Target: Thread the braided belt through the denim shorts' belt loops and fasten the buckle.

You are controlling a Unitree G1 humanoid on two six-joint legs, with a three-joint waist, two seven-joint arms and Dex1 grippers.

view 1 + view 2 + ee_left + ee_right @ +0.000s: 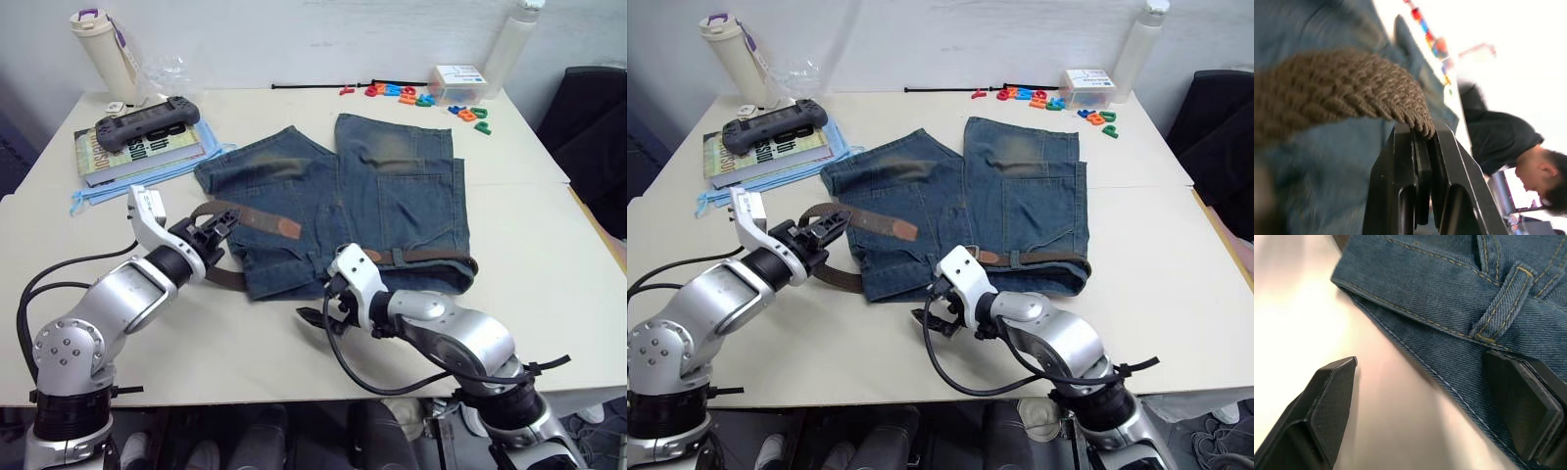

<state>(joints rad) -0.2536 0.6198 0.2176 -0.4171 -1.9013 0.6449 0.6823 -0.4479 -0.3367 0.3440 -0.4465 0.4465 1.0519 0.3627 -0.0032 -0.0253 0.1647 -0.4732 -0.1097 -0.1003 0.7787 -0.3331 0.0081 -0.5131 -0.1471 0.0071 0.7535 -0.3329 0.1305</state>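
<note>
Left wrist view: left gripper (1418, 134) clamping braided belt (1337, 90); right wrist view: right gripper (1435, 396) spread wide, straddling denim shorts (1459, 293) waistband edge

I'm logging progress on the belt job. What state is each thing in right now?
braided belt: partly threaded along the waistband, free end lifted.
denim shorts: lying flat on the table.
belt loop: empty, no belt through it.
left gripper: shut on the braided belt.
right gripper: open, at the waistband edge.
game controller: resting on the books.
</note>
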